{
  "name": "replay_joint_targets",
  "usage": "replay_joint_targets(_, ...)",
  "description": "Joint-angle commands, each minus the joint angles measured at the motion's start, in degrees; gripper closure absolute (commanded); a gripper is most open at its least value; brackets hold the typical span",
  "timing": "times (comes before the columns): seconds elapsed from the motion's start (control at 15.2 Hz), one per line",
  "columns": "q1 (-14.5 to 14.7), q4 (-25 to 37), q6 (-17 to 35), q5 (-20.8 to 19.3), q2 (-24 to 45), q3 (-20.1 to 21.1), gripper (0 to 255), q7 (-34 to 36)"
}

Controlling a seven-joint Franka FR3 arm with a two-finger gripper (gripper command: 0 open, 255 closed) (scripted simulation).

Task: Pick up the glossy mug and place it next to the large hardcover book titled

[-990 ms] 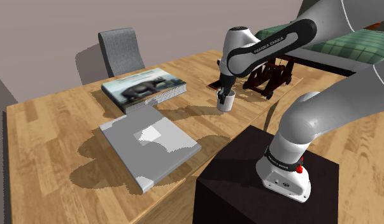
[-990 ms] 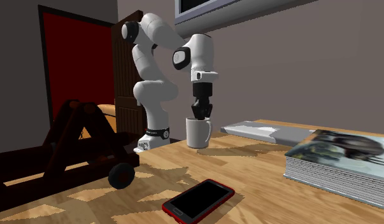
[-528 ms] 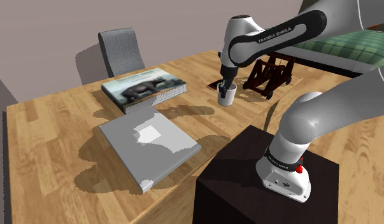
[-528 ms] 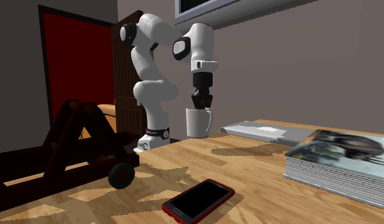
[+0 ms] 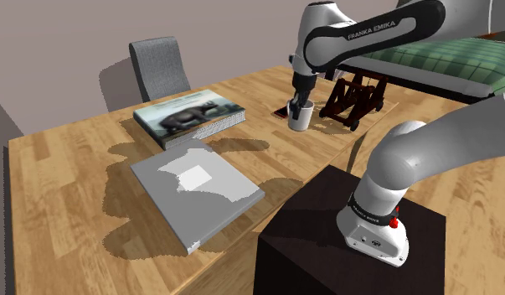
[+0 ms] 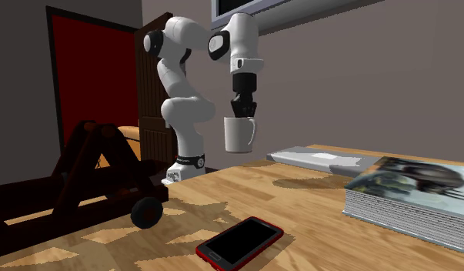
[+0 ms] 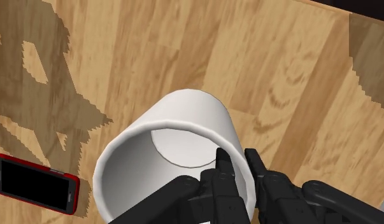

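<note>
Pictured hardcover book [image 5: 189,117] lies on wooden table [image 5: 66,176]; well apart, white mug [image 6: 238,134] hangs clear of the tabletop, one rim wall pinched in narrow jaws of black gripper [image 6: 239,115]; risk: off-centre grip lets mug swing or slip during carry.

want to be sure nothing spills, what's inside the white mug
The glossy white mug shows a bare white floor and walls, nothing in it except one black finger of the claw, which clasps its rim. The claw covers the inner wall nearest it.
</note>
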Motion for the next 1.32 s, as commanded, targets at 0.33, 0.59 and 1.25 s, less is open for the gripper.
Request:
replay_joint_targets(0.33,0.2,4.74,-5.84,0.45,-1.09,0.33,255,-0.29)
replay_joint_targets(0.59,0.28,7.61,-9.06,0.66,-1.44,0.49,255,-0.46)
replay_joint_targets(1.25,0.72,21.29,-7.75,1.11,13.46,-0.58,255,-1.6)
